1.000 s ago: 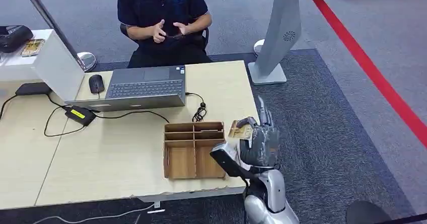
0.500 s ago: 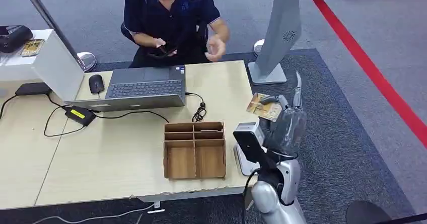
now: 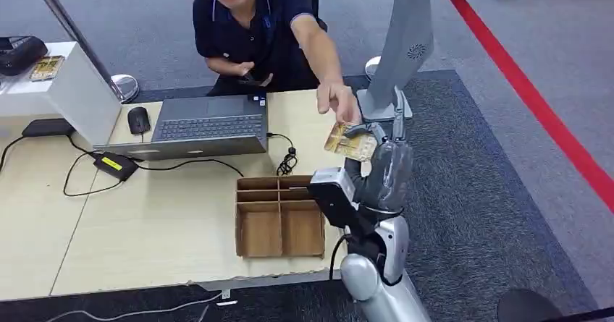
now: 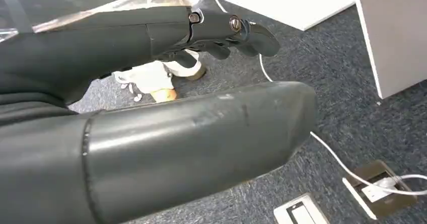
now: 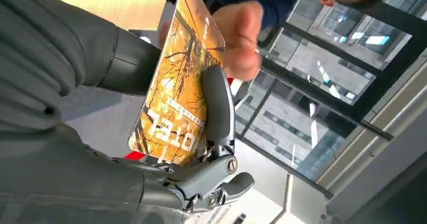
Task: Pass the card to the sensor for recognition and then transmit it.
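My right hand point(image 3: 387, 168) is raised over the table's right end and holds a yellow-orange hotel card point(image 3: 350, 142) between thumb and fingers. In the right wrist view the card point(image 5: 180, 90) stands upright in the right hand point(image 5: 151, 148), with one finger laid across its face. A person point(image 3: 261, 25) seated behind the table leans forward, and their outstretched hand point(image 3: 339, 102) is right at the card's upper edge; I cannot tell whether it touches. The same person's hand point(image 5: 240, 36) lies just beyond the card. My left hand point(image 4: 166, 98) hangs over grey carpet, holding nothing.
A wooden divided box point(image 3: 279, 217) sits just left of my right arm. A laptop point(image 3: 206, 125), mouse point(image 3: 138, 120) and cables lie further left on the table point(image 3: 145, 221). A grey upright stand point(image 3: 402, 54) rises beyond the table's right end. Red floor tape point(image 3: 536, 105) runs at the right.
My right hand has lifted the card from beside the wooden box straight up. The person has leaned in and stretched an arm out to the card.
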Robot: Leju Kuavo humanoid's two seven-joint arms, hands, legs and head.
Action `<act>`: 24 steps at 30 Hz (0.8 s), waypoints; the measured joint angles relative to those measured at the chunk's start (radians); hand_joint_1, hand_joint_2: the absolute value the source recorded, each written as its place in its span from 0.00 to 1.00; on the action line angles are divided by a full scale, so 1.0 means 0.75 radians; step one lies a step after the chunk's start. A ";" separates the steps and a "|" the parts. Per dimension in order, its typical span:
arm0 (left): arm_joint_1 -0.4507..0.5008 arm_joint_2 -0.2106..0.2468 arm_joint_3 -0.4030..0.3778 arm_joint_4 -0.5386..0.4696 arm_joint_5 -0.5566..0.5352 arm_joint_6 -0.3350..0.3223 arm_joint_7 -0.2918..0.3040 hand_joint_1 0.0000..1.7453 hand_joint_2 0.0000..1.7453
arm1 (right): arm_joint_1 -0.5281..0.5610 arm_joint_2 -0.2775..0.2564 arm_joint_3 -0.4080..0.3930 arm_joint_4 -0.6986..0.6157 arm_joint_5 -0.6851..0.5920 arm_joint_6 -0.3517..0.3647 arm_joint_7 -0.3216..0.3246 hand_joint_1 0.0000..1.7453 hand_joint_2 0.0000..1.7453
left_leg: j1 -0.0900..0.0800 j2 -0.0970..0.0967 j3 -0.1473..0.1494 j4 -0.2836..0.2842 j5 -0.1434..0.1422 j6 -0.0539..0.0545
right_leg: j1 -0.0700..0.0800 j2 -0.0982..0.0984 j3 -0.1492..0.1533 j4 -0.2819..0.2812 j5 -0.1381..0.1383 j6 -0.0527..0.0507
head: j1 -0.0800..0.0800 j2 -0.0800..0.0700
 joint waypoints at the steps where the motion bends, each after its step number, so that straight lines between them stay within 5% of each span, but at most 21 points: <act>1: 0.000 0.000 0.001 0.000 -0.001 0.000 -0.001 0.00 0.00 | -0.005 0.000 0.013 0.007 -0.001 0.000 0.000 1.00 1.00 | 0.000 0.000 0.000 0.000 0.000 0.000 | 0.000 0.000 0.000 0.000 0.000 0.000 | 0.000 0.000; 13: 0.000 -0.002 0.001 0.000 -0.001 0.001 -0.004 0.00 0.00 | -0.019 0.002 0.085 0.057 -0.013 0.000 0.002 1.00 1.00 | 0.000 0.000 0.000 0.000 0.000 0.000 | 0.000 0.000 0.000 0.000 0.000 0.000 | 0.001 0.000; 14: 0.000 -0.002 0.001 0.000 -0.001 0.001 -0.004 0.00 0.00 | -0.020 0.002 0.089 0.061 -0.013 0.000 0.002 0.05 1.00 | 0.000 0.000 0.000 0.000 0.000 0.000 | 0.000 0.000 0.000 0.000 0.000 0.000 | 0.000 0.000; 24: 0.000 -0.003 0.003 0.000 -0.028 0.001 -0.008 0.00 0.00 | -0.042 -0.004 0.138 0.086 -0.025 0.000 0.070 0.00 1.00 | 0.000 0.000 0.000 0.000 0.000 0.000 | 0.000 0.000 0.000 0.000 0.000 0.000 | -0.001 0.000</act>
